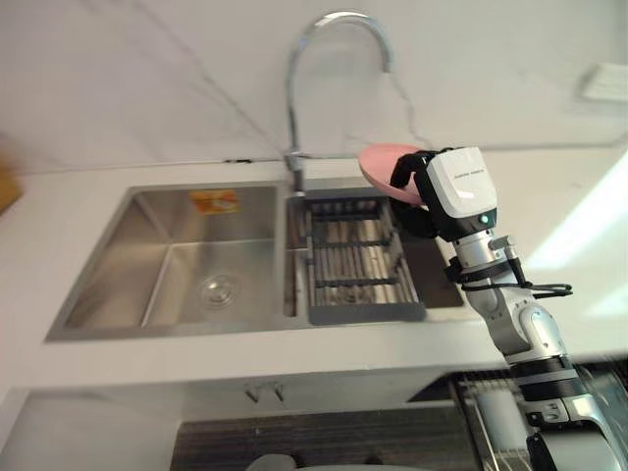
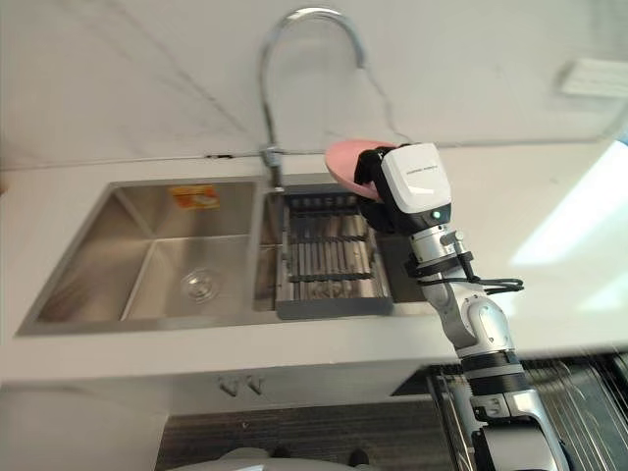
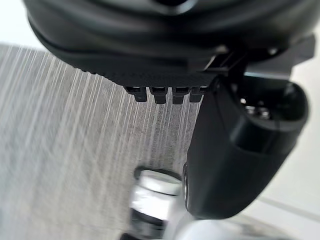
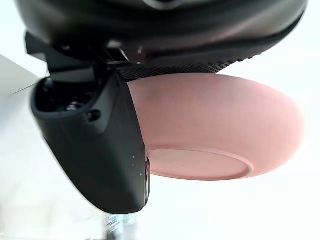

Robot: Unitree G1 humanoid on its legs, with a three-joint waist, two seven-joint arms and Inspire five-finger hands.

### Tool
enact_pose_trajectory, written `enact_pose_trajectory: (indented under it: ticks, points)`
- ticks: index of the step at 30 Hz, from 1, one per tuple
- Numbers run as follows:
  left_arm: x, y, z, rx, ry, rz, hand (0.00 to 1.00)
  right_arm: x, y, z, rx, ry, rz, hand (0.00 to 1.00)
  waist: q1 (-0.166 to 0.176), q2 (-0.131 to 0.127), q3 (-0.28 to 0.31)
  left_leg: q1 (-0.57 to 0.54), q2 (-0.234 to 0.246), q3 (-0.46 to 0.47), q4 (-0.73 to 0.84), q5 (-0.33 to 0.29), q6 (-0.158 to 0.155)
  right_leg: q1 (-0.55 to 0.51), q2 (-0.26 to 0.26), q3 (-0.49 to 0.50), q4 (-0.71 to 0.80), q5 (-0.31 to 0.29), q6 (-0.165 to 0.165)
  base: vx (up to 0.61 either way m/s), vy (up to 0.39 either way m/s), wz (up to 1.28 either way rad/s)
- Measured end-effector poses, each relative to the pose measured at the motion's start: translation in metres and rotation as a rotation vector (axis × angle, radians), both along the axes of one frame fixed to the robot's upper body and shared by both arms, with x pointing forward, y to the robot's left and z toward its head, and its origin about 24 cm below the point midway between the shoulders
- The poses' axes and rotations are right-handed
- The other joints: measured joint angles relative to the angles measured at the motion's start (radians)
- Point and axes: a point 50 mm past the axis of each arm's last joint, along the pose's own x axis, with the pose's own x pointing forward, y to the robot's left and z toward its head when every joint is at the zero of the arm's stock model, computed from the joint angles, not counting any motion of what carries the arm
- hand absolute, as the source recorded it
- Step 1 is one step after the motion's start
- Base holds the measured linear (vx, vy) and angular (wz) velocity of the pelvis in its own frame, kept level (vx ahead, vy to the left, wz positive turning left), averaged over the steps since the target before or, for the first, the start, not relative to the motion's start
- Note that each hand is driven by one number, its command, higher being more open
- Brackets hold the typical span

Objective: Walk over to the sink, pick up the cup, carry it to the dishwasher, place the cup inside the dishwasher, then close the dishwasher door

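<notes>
The right hand [image 1: 410,177] gripped the pink bowl [image 4: 210,125] clear above the rack [image 1: 358,260] in the sink [image 1: 98,285], so the pick-up looked done, and the carry next called for lowering it toward the dishwasher [image 2: 589,392] beneath the hand.

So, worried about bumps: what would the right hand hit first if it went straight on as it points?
Likely the faucet, else the wall behind it; the right hand, holding the pink bowl, points that way, though depth is unclear.
</notes>
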Motion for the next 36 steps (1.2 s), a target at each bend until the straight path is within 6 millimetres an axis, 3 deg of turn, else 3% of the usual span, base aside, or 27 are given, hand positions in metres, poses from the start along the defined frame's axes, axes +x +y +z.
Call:
enact_pose_trajectory:
  ticks: [2, 3, 5, 7, 9, 11, 12, 14, 15, 18, 22, 25, 29, 36]
  points:
    - [0.001, -0.001, -0.001, -0.012, 0.011, -0.003, 1.00, -0.001, -0.001, 0.003, 0.011, -0.014, -0.004, 0.00, -0.007, -0.001, 0.007, 0.011, -0.001, 0.007, 0.000, -0.011, 0.006, -0.036, 0.006, 0.062, 0.016, 0.022, 0.010, -0.03, 0.063, -1.64]
    - [0.002, 0.001, 0.000, -0.010, 0.017, -0.016, 1.00, 0.000, -0.003, 0.003, 0.023, -0.009, -0.020, 0.00, -0.019, -0.004, 0.016, 0.027, 0.001, 0.066, -0.001, -0.017, 0.013, -0.060, 0.002, 0.061, 0.028, 0.022, 0.011, -0.11, 0.047, -1.49]
    - [0.007, 0.000, -0.002, -0.019, 0.028, -0.024, 1.00, 0.000, -0.005, 0.006, 0.037, -0.020, -0.026, 0.00, -0.014, 0.012, 0.034, 0.049, 0.024, 0.174, -0.026, -0.017, 0.023, -0.123, -0.043, -0.128, 0.173, -0.053, -0.032, -0.16, 0.057, -1.61]
    - [0.007, 0.002, -0.002, -0.024, 0.042, 0.007, 1.00, 0.000, -0.004, 0.005, 0.030, -0.019, -0.019, 0.00, -0.003, 0.014, 0.035, 0.067, 0.050, 0.286, -0.038, -0.018, 0.022, -0.177, -0.175, -0.414, 0.451, -0.138, -0.091, -0.11, 0.060, -1.44]
    - [0.008, 0.006, -0.002, -0.018, 0.039, 0.010, 1.00, 0.001, -0.005, 0.005, 0.027, -0.020, -0.023, 0.00, 0.002, 0.011, 0.033, 0.055, 0.076, 0.333, -0.017, -0.018, 0.022, -0.159, -0.264, -0.518, 0.594, -0.166, -0.123, 0.00, -0.028, -0.88]
    - [0.013, 0.009, -0.001, -0.009, 0.028, 0.009, 1.00, 0.006, -0.008, 0.005, 0.007, -0.008, -0.036, 0.00, 0.006, -0.003, 0.027, 0.008, 0.103, 0.352, 0.039, -0.022, 0.015, -0.119, -0.325, -0.555, 0.614, -0.146, -0.145, 0.04, -0.175, -0.73]
    - [0.022, 0.015, 0.001, 0.005, 0.011, 0.010, 1.00, 0.011, -0.013, 0.006, -0.005, -0.001, -0.063, 0.00, 0.027, -0.014, 0.026, -0.031, 0.122, 0.343, 0.088, -0.034, -0.003, -0.104, -0.304, -0.546, 0.542, -0.122, -0.121, 0.02, -0.281, -0.75]
    - [0.025, 0.015, 0.000, 0.001, 0.023, 0.021, 1.00, 0.017, -0.022, 0.004, -0.005, 0.022, -0.115, 0.00, 0.054, -0.005, 0.021, -0.045, 0.168, 0.323, 0.084, -0.023, -0.020, -0.073, -0.226, -0.553, 0.412, -0.124, -0.113, -0.01, -0.301, -0.77]
    - [0.025, 0.016, 0.001, 0.006, 0.030, 0.022, 1.00, 0.018, -0.026, 0.006, 0.011, 0.023, -0.140, 0.00, 0.053, -0.013, 0.023, -0.043, 0.183, 0.332, 0.074, -0.016, -0.033, -0.042, -0.191, -0.552, 0.321, -0.119, -0.069, -0.01, -0.257, -0.61]
    - [0.024, 0.017, 0.001, 0.010, 0.044, 0.028, 1.00, 0.017, -0.031, 0.008, 0.048, 0.044, -0.164, 0.00, 0.045, -0.018, 0.024, -0.027, 0.203, 0.357, 0.053, 0.004, -0.066, 0.019, -0.128, -0.517, 0.149, -0.082, -0.005, 0.00, -0.193, -0.38]
    - [0.018, 0.018, 0.000, 0.024, 0.050, 0.030, 1.00, -0.005, -0.044, -0.007, 0.140, 0.102, -0.201, 0.00, 0.031, -0.021, 0.022, -0.010, 0.217, 0.347, 0.028, 0.027, -0.104, 0.068, -0.092, -0.522, 0.070, -0.078, 0.001, -0.03, -0.133, 0.01]
    - [0.011, 0.013, -0.001, 0.021, 0.056, 0.039, 1.00, -0.020, -0.056, -0.039, 0.218, 0.190, -0.268, 0.00, 0.024, -0.024, 0.021, 0.006, 0.207, 0.340, -0.045, 0.067, -0.137, 0.072, -0.079, -0.528, 0.036, -0.071, 0.012, -0.07, -0.070, 0.04]
    - [0.007, 0.008, -0.002, 0.021, 0.065, 0.001, 1.00, -0.029, -0.062, -0.081, 0.243, 0.363, -0.321, 0.00, 0.003, -0.026, 0.021, 0.041, 0.177, 0.312, -0.129, 0.124, -0.134, 0.094, -0.085, -0.551, 0.024, -0.067, 0.018, -0.09, -0.012, 0.19]
    - [0.005, 0.005, -0.003, -0.023, 0.079, -0.048, 1.00, -0.038, -0.063, -0.142, 0.288, 0.600, -0.388, 0.00, -0.004, -0.026, 0.014, 0.045, 0.133, 0.269, -0.217, 0.192, -0.109, 0.092, -0.105, -0.590, -0.001, -0.040, 0.027, -0.10, 0.024, 0.19]
